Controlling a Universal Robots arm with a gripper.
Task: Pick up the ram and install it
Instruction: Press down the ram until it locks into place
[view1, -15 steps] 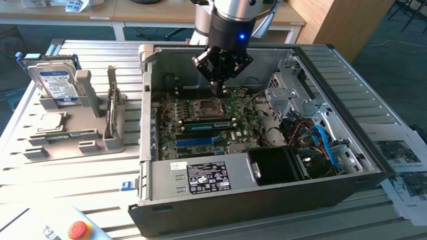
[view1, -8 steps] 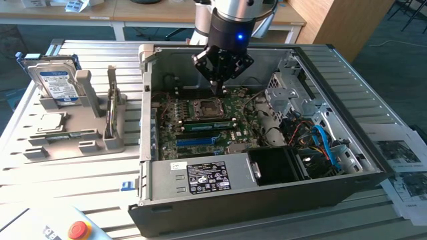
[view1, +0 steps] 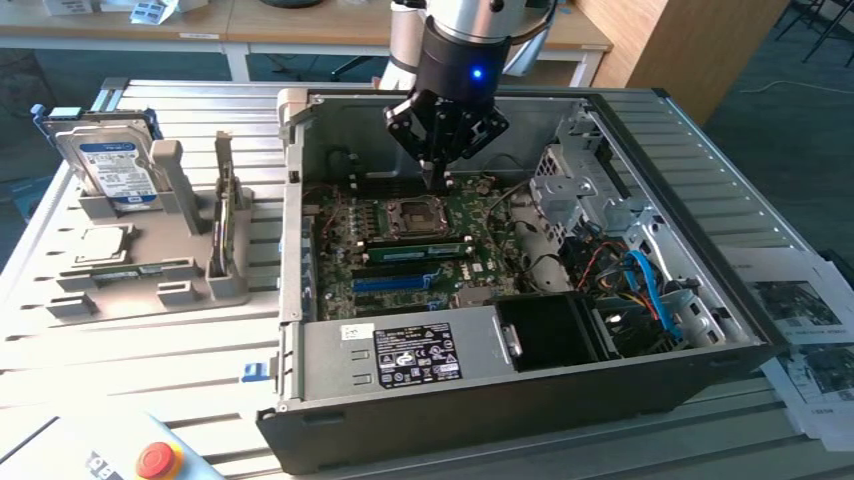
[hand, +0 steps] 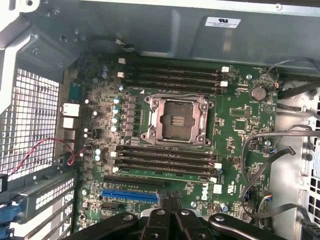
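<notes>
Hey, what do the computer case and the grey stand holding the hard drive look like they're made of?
Computer case: likely sheet metal, with bare grey folded panels and punched holes inside and a black outer face. Grey stand: probably plastic, with a matte, uniform grey, blocky moulded or printed look.

— Where can you come down into the open black computer case (view1: 534, 400)?

— Over the green motherboard (hand: 235, 125); it lies open from above around the square metal processor socket (hand: 176, 121).

— What hems you in?

— The silver drive cage (view1: 587, 190) and the loose blue cables (view1: 654, 290) on the exterior view's right, the grey power supply box (view1: 414, 355) nearest the camera.
</notes>
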